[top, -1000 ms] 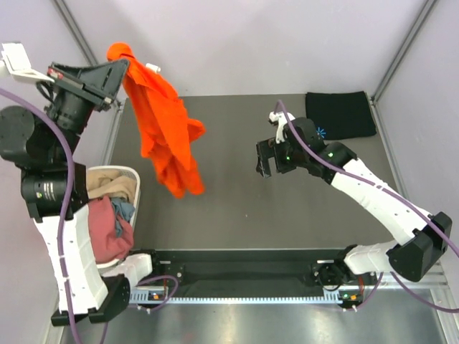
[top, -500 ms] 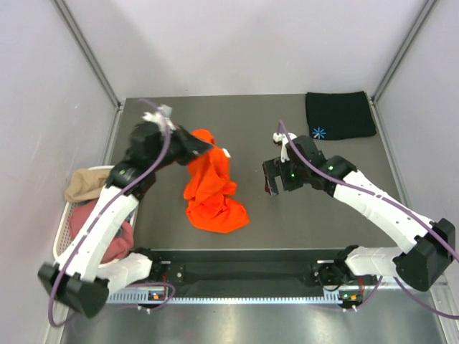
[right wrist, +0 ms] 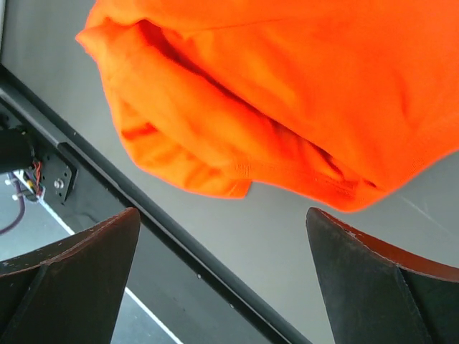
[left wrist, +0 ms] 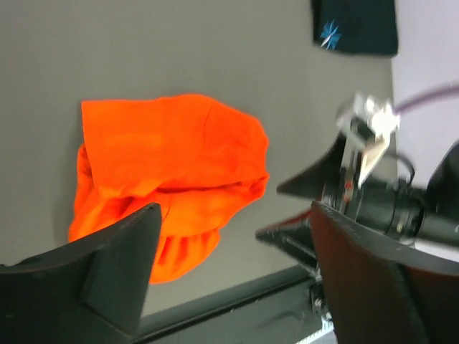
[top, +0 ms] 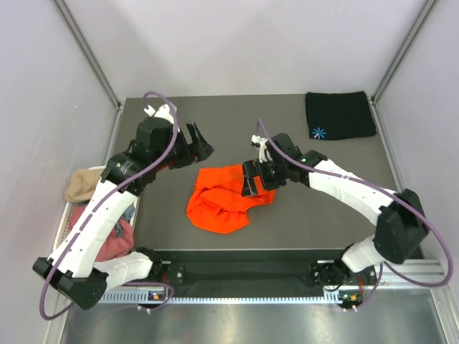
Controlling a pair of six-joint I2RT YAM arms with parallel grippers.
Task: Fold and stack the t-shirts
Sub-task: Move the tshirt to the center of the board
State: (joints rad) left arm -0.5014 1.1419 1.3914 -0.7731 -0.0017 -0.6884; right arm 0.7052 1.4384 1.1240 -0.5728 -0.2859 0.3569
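Orange t-shirt (top: 221,201) lying bunched on table (top: 323,215); both jaws hanging apart, empty. Right gripper (top: 254,182) should be pinching a hem corner.

No words, brand names or numbers can be read in any view. The only sign is a small light-blue starburst mark (top: 319,132), printed near one corner of the folded black t-shirt (top: 344,111).

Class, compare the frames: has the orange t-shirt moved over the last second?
Yes. The orange t-shirt has moved rightward and toward the near edge, from hanging to lying crumpled on the table, while the black t-shirt kept its far-right corner.
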